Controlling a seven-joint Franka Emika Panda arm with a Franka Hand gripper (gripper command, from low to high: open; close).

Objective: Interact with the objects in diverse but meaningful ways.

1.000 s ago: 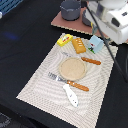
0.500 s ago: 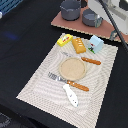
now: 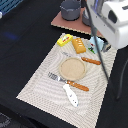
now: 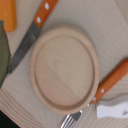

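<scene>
Several toy items, orange bread-like block [image 3: 78, 46] included, lie below the arm; gripper state unclear.

Matt wooden plate [image 4: 63, 67] with faint grain; woven cloth placemat [image 3: 40, 85]; riveted orange-brown wooden knife handle [image 4: 42, 14]; dull metal blade [image 4: 22, 46].

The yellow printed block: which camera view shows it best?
The exterior view: the yellow printed block lies whole on the striped mat, beside the orange bread-like block. The wrist view does not show it.
</scene>
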